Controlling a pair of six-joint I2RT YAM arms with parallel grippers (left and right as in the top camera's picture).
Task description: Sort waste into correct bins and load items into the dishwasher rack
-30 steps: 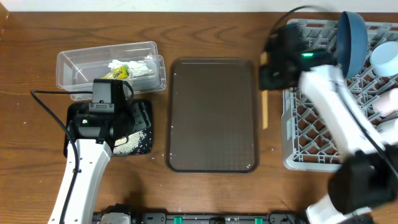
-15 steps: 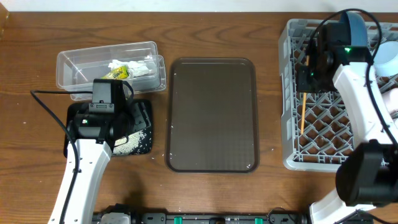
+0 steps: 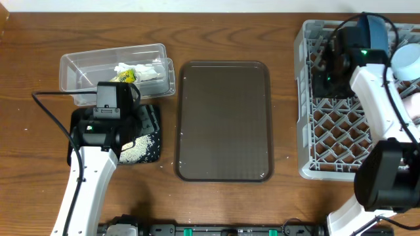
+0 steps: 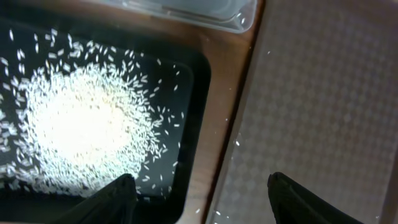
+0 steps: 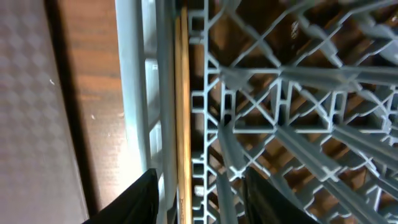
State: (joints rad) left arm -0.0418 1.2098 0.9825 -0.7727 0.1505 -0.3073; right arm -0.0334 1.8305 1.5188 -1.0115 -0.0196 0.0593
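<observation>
My right gripper [image 3: 323, 77] [image 5: 200, 198] is open over the left side of the grey dishwasher rack [image 3: 306, 98] [image 5: 292, 81]. A wooden chopstick [image 5: 181, 106] lies between its fingers, along the inside of the rack's left wall. The dark-blue plate [image 3: 375, 31], white cup [image 3: 407, 61] and pink cup [image 3: 413, 107] stand in the rack. My left gripper [image 3: 131, 134] [image 4: 202, 198] is open and empty over the right edge of the black tray [image 3: 152, 117] [image 4: 193, 87], which holds rice [image 3: 136, 149] [image 4: 74, 130]. The clear tub [image 3: 79, 65] holds the yellow-green wrapper [image 3: 125, 77] and the tissue [image 3: 143, 69].
A large brown serving tray [image 3: 223, 121] [image 4: 323, 106] lies between the bins and the rack. A few rice grains lie on the wood between the black tray and the brown tray. My left arm's cable loops to the left of the black tray.
My right gripper swung from outside the rack's left wall to over the rack, carrying the chopsticks. The chopstick now lies low along the rack's left wall. My left arm has not moved.
</observation>
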